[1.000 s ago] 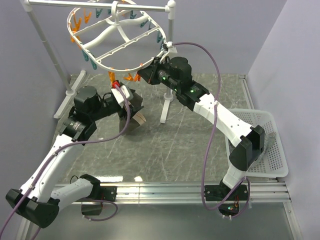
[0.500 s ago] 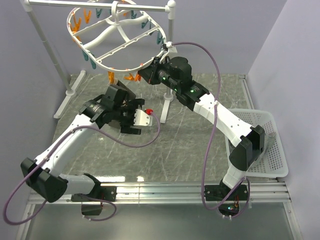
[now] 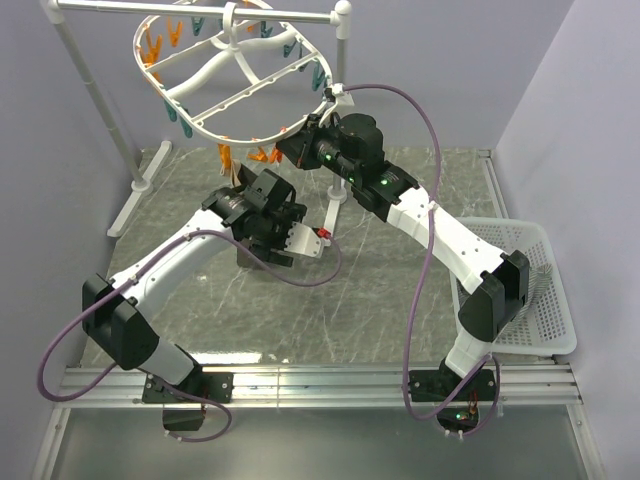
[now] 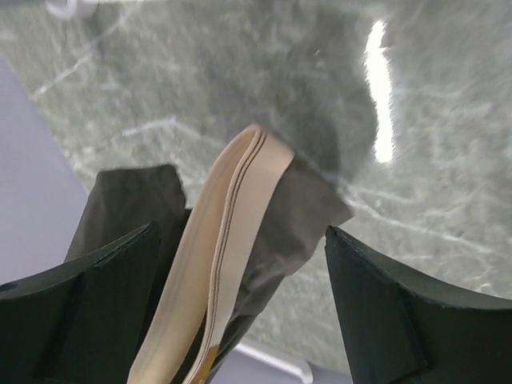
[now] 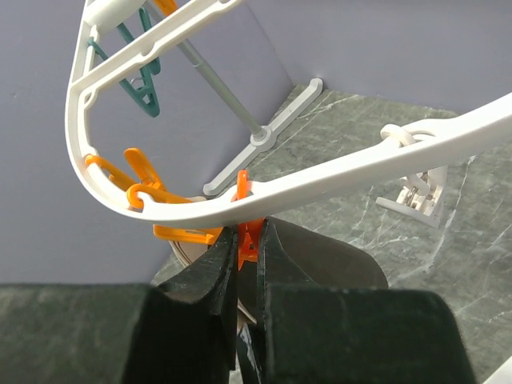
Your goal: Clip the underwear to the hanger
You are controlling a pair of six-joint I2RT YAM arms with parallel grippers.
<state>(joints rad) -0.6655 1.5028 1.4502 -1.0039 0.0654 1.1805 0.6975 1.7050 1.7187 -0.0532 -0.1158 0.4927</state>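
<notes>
The hanger (image 3: 240,95), a white oval ring with orange and teal clothespins, hangs from the rail. My right gripper (image 5: 250,240) is shut on an orange clothespin (image 5: 253,228) at the hanger's near rim (image 5: 320,182); from above that gripper (image 3: 292,148) sits at the ring's front edge. The underwear (image 4: 300,208) hangs just under that pin, its beige waistband (image 4: 240,200) running up between the fingers of my open left gripper (image 4: 240,240). Neither finger presses on it. Whether the pin grips the cloth I cannot tell. In the top view the left arm hides most of the underwear.
The white pole rail stand (image 3: 100,100) holds the hanger, with a foot (image 3: 330,215) on the marbled floor near my left wrist. A white basket (image 3: 540,300) sits at the right. Lilac walls close in the back and sides.
My left arm has moved down and its wrist has rolled over, the jaws now open around the hanging waistband. The right arm and the hanger have stayed still.
</notes>
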